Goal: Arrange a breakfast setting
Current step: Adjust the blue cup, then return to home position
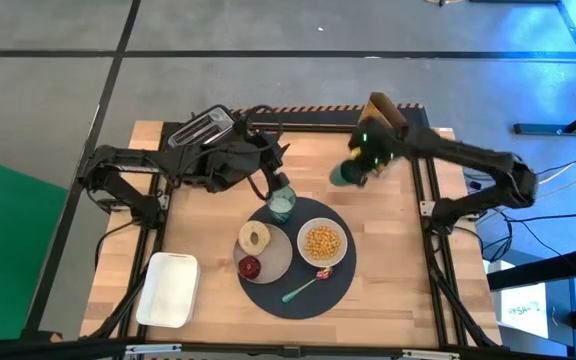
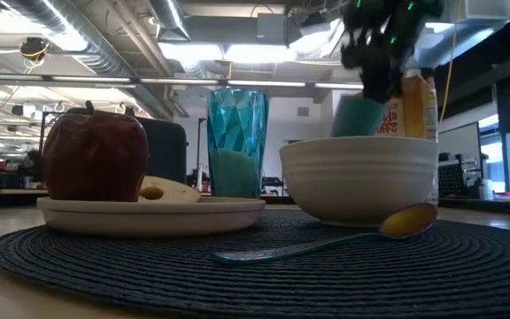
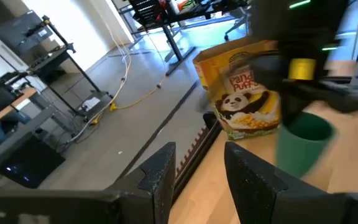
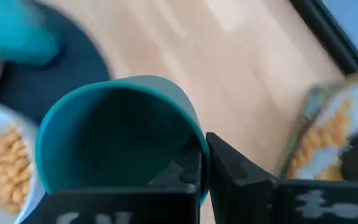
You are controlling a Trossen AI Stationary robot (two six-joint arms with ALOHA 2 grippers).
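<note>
High view. My right gripper (image 1: 353,172) is clamped on the rim of a teal cup (image 1: 345,176), above the bare wood of the table (image 1: 398,260), between the cereal box (image 1: 383,113) and the round dark-grey mat (image 1: 298,290). My left gripper (image 1: 273,178) sits just behind the clear bluish glass (image 1: 281,204), which stands at the mat's far edge. On the mat: a pale beige plate (image 1: 273,255) bearing the bagel (image 1: 254,237) and the small red fruit (image 1: 249,266); beside it a white bowl (image 1: 322,243) filled with cereal; a teal spoon (image 1: 303,288) in front of the bowl. A black toaster (image 1: 200,127) and a white tray (image 1: 169,290) lie off the mat.

Low view. The fruit, plate, glass, bowl and spoon stand in a row on the mat; the teal cup hangs behind the bowl.

Left wrist view. My left fingers (image 3: 160,174) stand partly apart with nothing between them; beyond them, the cereal box and the cup held by my other arm.

Right wrist view. My right fingers (image 4: 229,168) are closed on the cup's wall, its mouth facing the camera; the bowl is partly visible beside it.
</note>
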